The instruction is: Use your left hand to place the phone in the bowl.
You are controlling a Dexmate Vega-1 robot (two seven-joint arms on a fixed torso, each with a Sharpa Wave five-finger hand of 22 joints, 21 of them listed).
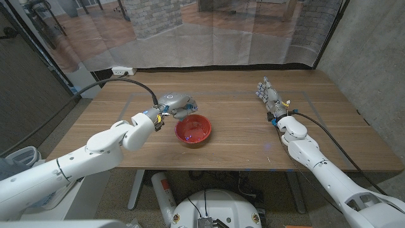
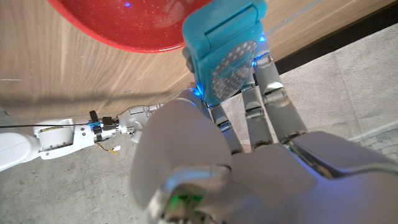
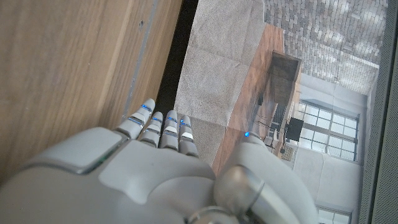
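On the wooden table (image 1: pixel 240 95), seen from the head camera, a red bowl (image 1: pixel 193 130) is sitting near the middle, slightly toward the robot's left. Just behind the bowl's far-left rim, the left hand (image 1: pixel 174 103) is hovering at the end of a white arm that is reaching in from the lower left corner. This hand is gripping the phone (image 2: pixel 225 51), which is hard to make out from the head camera because the hand's grey back is covering it.

From the left wrist camera the phone is showing clearly: it is a light blue, toy-like handset with a rounded rectangular body, a raised rectangular panel on one part and a pale round grille of small dots on another. The fingers (image 2: pixel 272 99) are lying along its back and small blue lights are glowing where they meet it. The bowl's red, finely speckled wall (image 2: pixel 124 28) is sitting just beside the phone, and the phone's end is overlapping the rim in this view; whether they are touching cannot be told.

Over on the table's right side, the right hand (image 1: pixel 271 97) is hovering well apart from the bowl, fingers held straight and close together, holding nothing. The right wrist camera is showing those fingers (image 3: pixel 163 129) side by side mostly against the dark table edge and the grey backdrop.
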